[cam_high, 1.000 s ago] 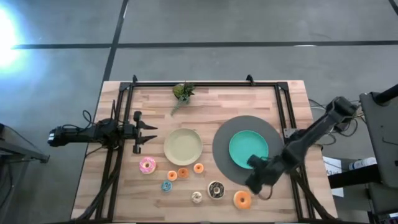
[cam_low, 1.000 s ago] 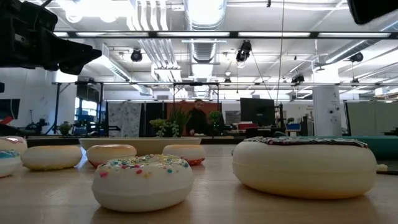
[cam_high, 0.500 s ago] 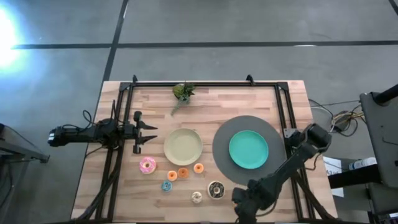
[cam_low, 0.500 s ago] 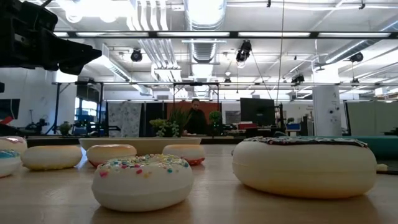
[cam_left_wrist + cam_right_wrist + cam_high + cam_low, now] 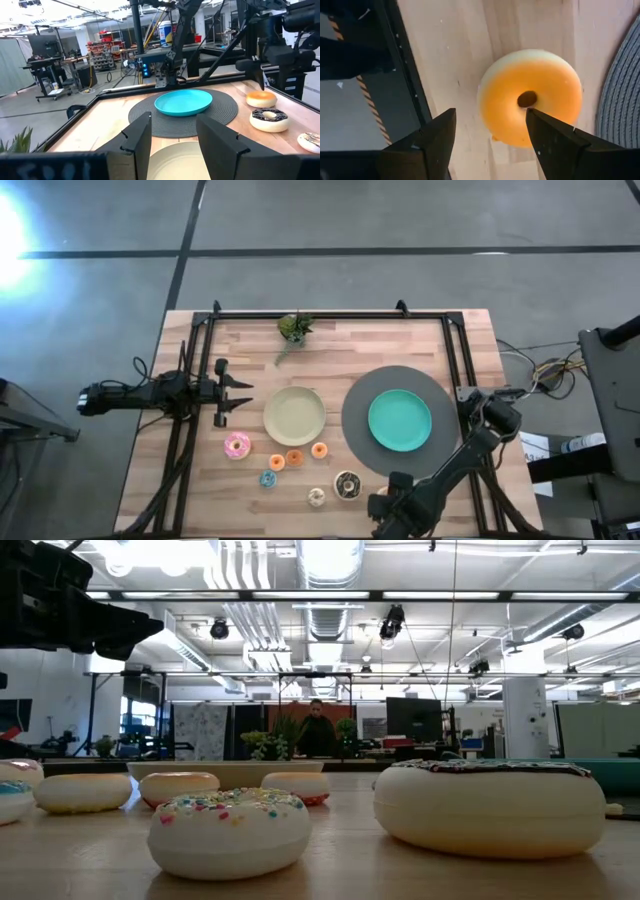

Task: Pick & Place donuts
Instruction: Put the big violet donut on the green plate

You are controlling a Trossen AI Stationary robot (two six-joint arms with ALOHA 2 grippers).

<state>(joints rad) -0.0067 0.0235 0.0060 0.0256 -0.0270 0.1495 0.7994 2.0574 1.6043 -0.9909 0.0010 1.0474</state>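
Several toy donuts lie flat on the wooden table near its near edge: pink (image 5: 237,445), chocolate (image 5: 347,485), blue (image 5: 268,479), cream (image 5: 316,497) and small orange ones (image 5: 319,450). The low view shows the chocolate donut (image 5: 490,805) and the sprinkled cream one (image 5: 230,830) up close. My right gripper (image 5: 393,507) hangs open above the big orange donut (image 5: 530,105) and hides it in the high view; in the wrist view the fingers (image 5: 490,120) frame the donut's edge without touching. My left gripper (image 5: 240,394) waits open at the table's left, beside the beige plate.
A beige plate (image 5: 295,415) sits mid-table, with a teal plate (image 5: 400,420) on a round grey mat (image 5: 355,405) to its right. A small plant (image 5: 293,328) stands at the far edge. Black frame rails (image 5: 190,450) run along the table's sides. A person (image 5: 318,730) is far off in the room.
My right gripper has swung from the teal plate's near side toward the table's near edge and slightly left. It now stands over the big orange donut, which has stayed where it lay.
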